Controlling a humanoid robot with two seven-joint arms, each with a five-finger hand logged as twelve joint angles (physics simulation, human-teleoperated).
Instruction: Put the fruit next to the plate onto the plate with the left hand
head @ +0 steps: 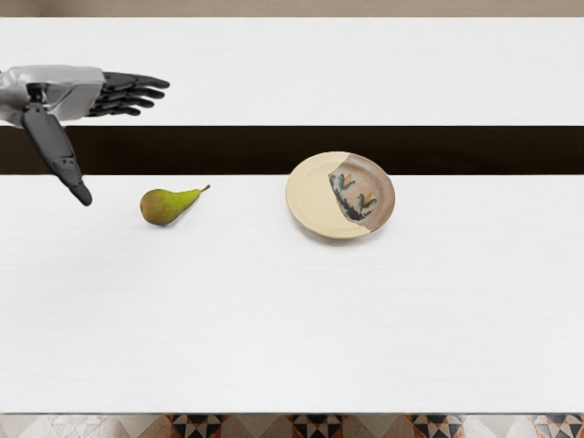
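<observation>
Nothing is done yet: the pear (167,205) lies on the table (292,319) left of the empty plate (315,196), the left hand (87,100) hovering spread wide, holding nothing.

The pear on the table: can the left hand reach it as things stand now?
Probably yes. The left hand is open, above and left of the pear in the picture, with nothing standing between them. The plate lies apart, on the pear's far side.
</observation>
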